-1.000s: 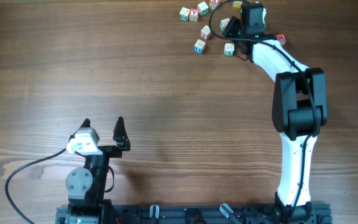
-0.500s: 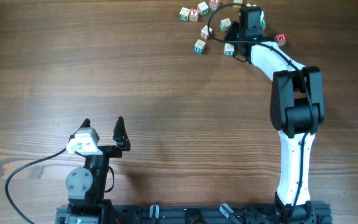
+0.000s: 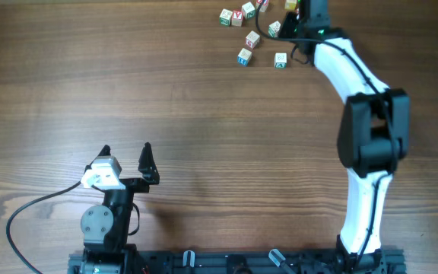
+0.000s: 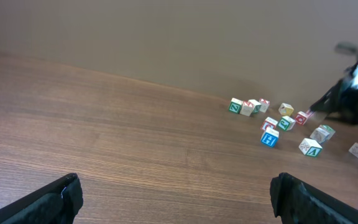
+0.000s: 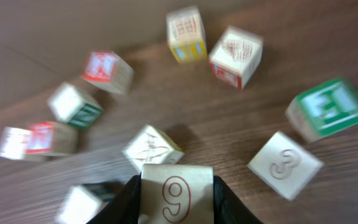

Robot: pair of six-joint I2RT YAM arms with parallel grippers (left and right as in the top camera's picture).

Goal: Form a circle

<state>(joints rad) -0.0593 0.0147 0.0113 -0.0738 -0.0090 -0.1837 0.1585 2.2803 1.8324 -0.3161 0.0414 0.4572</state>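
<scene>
at the far edge of the table (image 3: 166, 114), the right gripper (image 5: 178, 184) has its jaws pressed against both sides of the 9 cube (image 5: 176, 200). from the wrist view i judge the cube gripped. the circle (image 3: 237, 15) is just three letter cubes touching in a clump, to the left of that gripper along the same far edge. the left gripper (image 3: 125, 151) sits near the base, jaws spread wide with nothing between them.

my first worry is the hold. the cube is small and caught only by two faces, so it could twist or pop out if i swing the arm fast. the second is the set-down. a finger coming in beside the clump could nudge those three cubes apart, and it's barely a ring as it is.

around the gripper, the scratched cube (image 5: 152, 148) lies just ahead of the 9 cube. the 3 cube (image 5: 284, 165) and the green cube (image 5: 328, 107) are off to one side. from overhead, a few loose cubes (image 3: 274, 29) lie between the gripper and the clump, so a low sweep across would knock them. the wrist picture is blurred, and i cannot read most letters.
</scene>
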